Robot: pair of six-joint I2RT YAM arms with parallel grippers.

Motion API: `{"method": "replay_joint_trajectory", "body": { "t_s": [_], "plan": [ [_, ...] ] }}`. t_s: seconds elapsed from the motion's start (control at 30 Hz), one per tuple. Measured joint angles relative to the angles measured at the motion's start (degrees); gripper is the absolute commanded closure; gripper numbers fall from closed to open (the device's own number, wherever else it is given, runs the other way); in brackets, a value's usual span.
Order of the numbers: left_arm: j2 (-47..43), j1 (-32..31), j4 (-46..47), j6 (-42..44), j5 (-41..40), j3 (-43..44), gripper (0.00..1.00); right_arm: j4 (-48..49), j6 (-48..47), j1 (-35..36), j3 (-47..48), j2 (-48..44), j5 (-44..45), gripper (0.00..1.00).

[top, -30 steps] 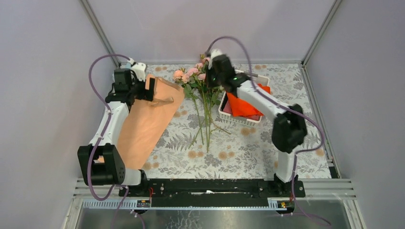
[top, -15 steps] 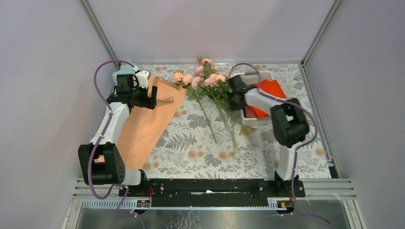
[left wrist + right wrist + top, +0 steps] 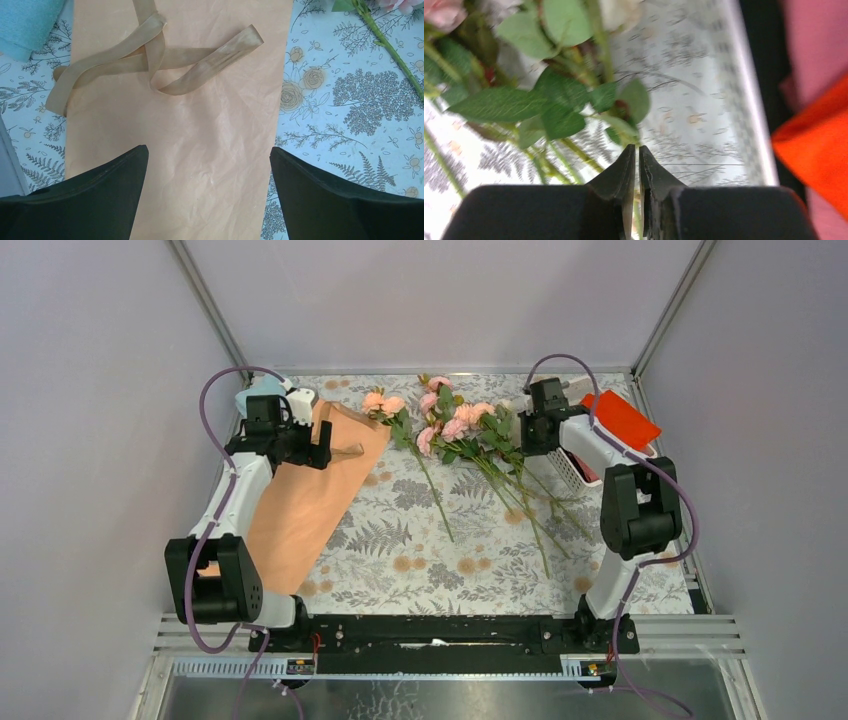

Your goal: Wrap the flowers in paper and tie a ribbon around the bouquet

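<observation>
The left arm (image 3: pixel 235 495) stretches along the left side of the worktop (image 3: pixel 450 570) toward its far left corner, its claw (image 3: pixel 207 150) pointing down with jaws spread wide. The right arm (image 3: pixel 628 510) stands folded at the worktop's right side, its forearm reaching back and inward. Its claw (image 3: pixel 636 152) hangs low, jaws barely parted.

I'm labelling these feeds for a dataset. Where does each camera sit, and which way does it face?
Top external: above and behind the bases, looking down on the table, flowers and paper; left arm and right arm show whole.
Left wrist: on the left arm, facing down at paper and ribbon; left gripper, wide open, frames the bottom.
Right wrist: on the right arm, facing the flowers close up, orange cloth at right; right gripper, fingertips almost touching.
Shared: top and left wrist both show the paper.
</observation>
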Motion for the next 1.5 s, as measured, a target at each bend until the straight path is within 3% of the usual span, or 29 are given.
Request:
{"method": "replay_joint_trajectory", "body": {
  "t_s": [0.27, 0.57, 0.7, 0.87, 1.07, 1.17, 1.33, 1.5],
  "plan": [
    [0.28, 0.00, 0.00, 0.42, -0.02, 0.00, 0.01, 0.09, -1.16, -4.20, 5.35, 3.19, 7.21, 0.91],
    [1.44, 0.00, -0.68, 0.42, -0.09, 0.07, 0.01, 0.76, -2.56, -6.29, 20.55, 21.57, 7.63, 1.00],
    [2.01, 0.00, -1.42, 0.42, -0.57, 0.37, 0.01, 1.25, -4.57, -10.93, 33.81, 29.79, 9.03, 0.99],
    [2.38, 0.00, -2.05, 0.39, -0.96, 0.48, 0.01, 2.49, -11.41, -14.67, 38.18, 31.63, 9.99, 0.98],
    [2.91, 0.00, -2.56, 0.37, -1.14, 1.11, 0.01, 3.39, -17.29, -17.11, 35.01, 29.99, 8.94, 0.94],
    [4.04, 0.00, -2.67, 0.28, -1.11, 1.57, 0.01, 3.04, -17.94, -17.40, 26.62, 25.03, 4.94, 0.93],
    [5.57, 0.00, -2.82, -0.11, -1.05, 1.97, 0.01, 4.83, -15.52, -17.51, 4.50, 9.73, 0.81, 0.95],
    [5.60, 0.00, -2.84, -0.11, -0.96, 2.01, 0.01, 5.18, -12.00, -17.68, 0.70, 5.03, 6.99, 0.98]
  ]
}}
